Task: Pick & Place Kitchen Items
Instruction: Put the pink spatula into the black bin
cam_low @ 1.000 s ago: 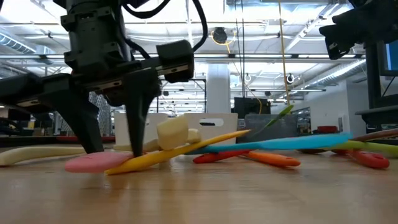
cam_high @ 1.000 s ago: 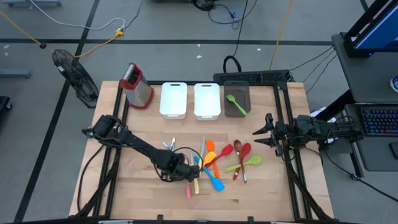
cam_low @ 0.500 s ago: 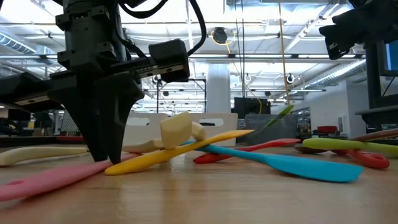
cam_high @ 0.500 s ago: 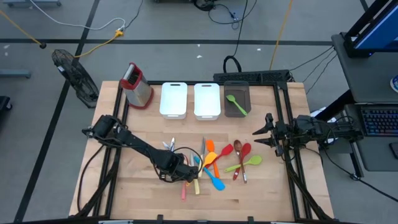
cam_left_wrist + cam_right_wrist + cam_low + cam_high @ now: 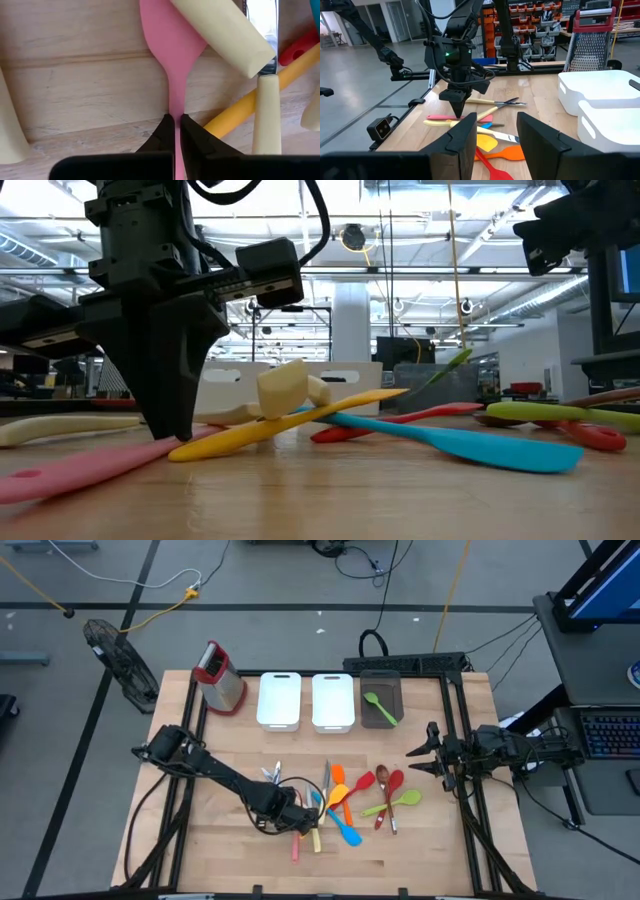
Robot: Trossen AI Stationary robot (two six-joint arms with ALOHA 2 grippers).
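Left hand (image 5: 175, 131) pinches the pink spatula (image 5: 172, 45) low-centre on the tabletop (image 5: 230, 860), right hand (image 5: 428, 752) waits spread, only 1 green spoon (image 5: 379, 706) binned, pile remains.

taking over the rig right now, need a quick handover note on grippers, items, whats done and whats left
Left gripper: shut on the pink spatula at its thin neck, down at table level in the utensil pile.
Right gripper: open, empty, waiting at the table's right edge.
Done: one green spoon lies in the dark bin.
Left: lift and place the pink spatula, then the remaining utensils in the pile. The two white bins look empty from above.
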